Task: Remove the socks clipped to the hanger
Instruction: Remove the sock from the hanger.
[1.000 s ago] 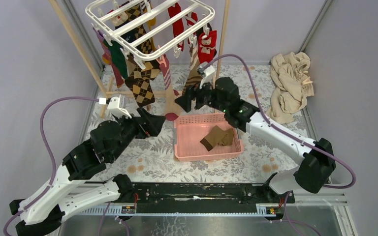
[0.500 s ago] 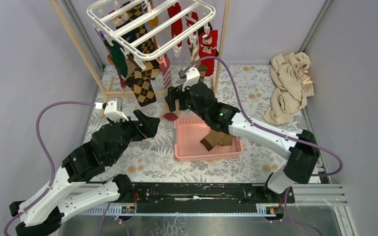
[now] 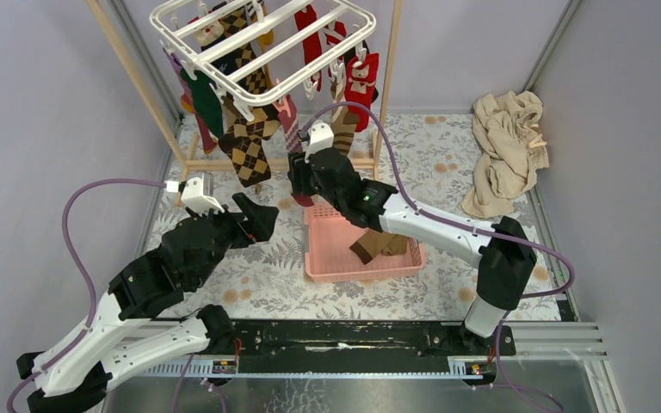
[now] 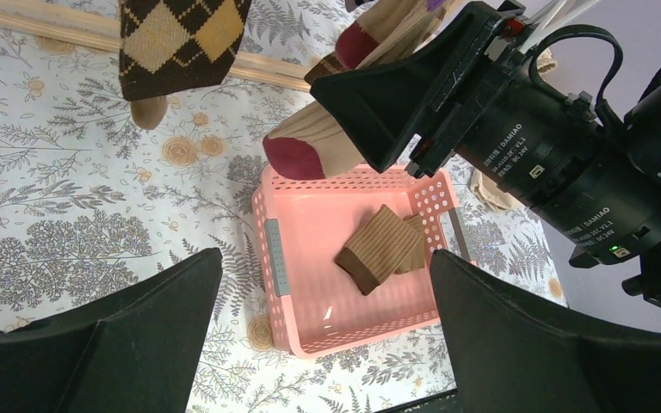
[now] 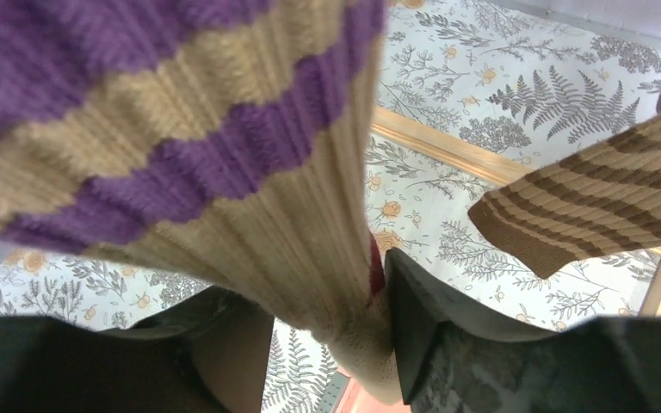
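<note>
**Right gripper moves in on a hanging striped sock**

Top view: over the last second the right gripper (image 3: 303, 182) has shifted a little to the left and down. It now sits around the lower part of a beige sock (image 3: 303, 200) that is clipped above it. The left gripper (image 3: 256, 219) has barely moved. One brown sock (image 3: 383, 241) lies in the basket behind the right gripper, and many more hang above it.

Left wrist view: the left gripper's fingers are spread wide with nothing between them. The beige sock's maroon toe pokes out just ahead, above the basket's far corner.

Right wrist view: the purple-banded sock fills the space between the two fingers, and the jaws have narrowed onto it. I cannot tell whether they pinch it firmly yet. Once they do, a downward pull looks like the next step.
</note>
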{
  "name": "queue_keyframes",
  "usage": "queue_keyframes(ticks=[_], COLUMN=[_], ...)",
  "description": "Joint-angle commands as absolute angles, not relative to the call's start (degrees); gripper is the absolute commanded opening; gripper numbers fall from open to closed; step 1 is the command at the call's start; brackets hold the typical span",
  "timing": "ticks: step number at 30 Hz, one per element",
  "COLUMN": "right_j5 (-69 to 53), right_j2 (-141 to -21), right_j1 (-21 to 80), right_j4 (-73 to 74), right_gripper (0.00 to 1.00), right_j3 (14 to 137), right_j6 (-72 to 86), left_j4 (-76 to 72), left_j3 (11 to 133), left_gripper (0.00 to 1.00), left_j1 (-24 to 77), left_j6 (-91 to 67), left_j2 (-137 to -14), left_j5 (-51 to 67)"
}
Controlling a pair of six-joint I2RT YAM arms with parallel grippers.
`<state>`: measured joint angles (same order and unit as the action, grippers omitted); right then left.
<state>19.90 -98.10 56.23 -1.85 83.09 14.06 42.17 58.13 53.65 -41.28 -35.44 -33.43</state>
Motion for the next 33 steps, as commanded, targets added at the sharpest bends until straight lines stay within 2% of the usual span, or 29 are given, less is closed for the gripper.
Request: queue_keyframes(ticks=[1, 3, 6, 12, 17, 26, 33], right_j5=[16.4, 12.0, 0.3, -26.1, -43.9, -54.7, -56.8], right_j2=[-94.9, -93.1, -90.2, -86.1, -88.1, -93.3, -94.3], right_j1=[55.9, 54.6, 50.2, 39.2, 35.1, 34.2, 34.1], right_j4=[-6.0, -6.4, -7.4, -18.4, -29.7, -57.4, -67.0], right_gripper=[0.45, 0.23, 0.16, 0.16, 0.16, 0.16, 0.16], right_j3=[84.3, 83.2, 80.7, 74.0, 72.9, 70.3, 68.3], right_j6=[13.4, 14.5, 19.0, 32.8, 45.9, 72.3, 80.7], left_j4=[41.7, 40.3, 36.6, 28.3, 19.1, 7.4, 2.9], left_j3=[58.0, 57.6, 55.9, 52.4, 49.9, 48.6, 45.4], left_gripper=[0.99, 0.99, 0.99, 0.99, 0.99, 0.99, 0.98], left_j1=[53.9, 53.9, 53.9, 53.9, 53.9, 53.8, 53.6], left_j6=[-41.2, -40.3, -38.3, -34.3, -31.8, -27.1, -24.5], left_j2=[-35.1, -34.9, -34.1, -35.5, -37.2, -42.7, -41.6], left_j5=[-35.0, -34.6, -33.2, -30.3, -27.1, -26.3, -27.3])
